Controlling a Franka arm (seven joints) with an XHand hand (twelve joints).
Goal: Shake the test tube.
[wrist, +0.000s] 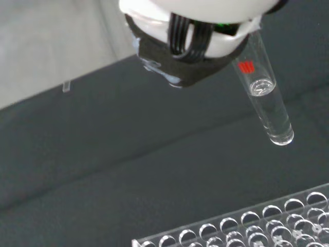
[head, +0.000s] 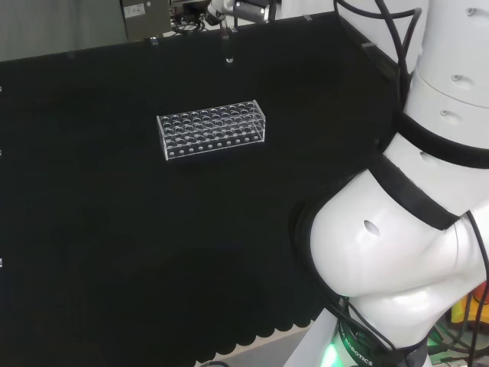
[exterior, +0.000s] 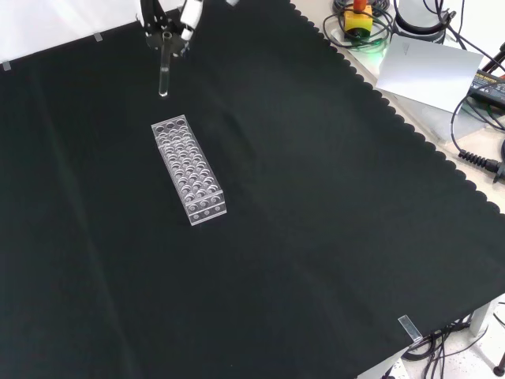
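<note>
While pinching the test tube (exterior: 163,73), the hand (exterior: 167,28) hangs above the rack (exterior: 188,170).

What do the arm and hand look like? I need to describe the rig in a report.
The arm is built of glossy white rounded links with black bands at the joints, black cables along it and a green light at its base. The hand is white and black, with black cables across it.
</note>
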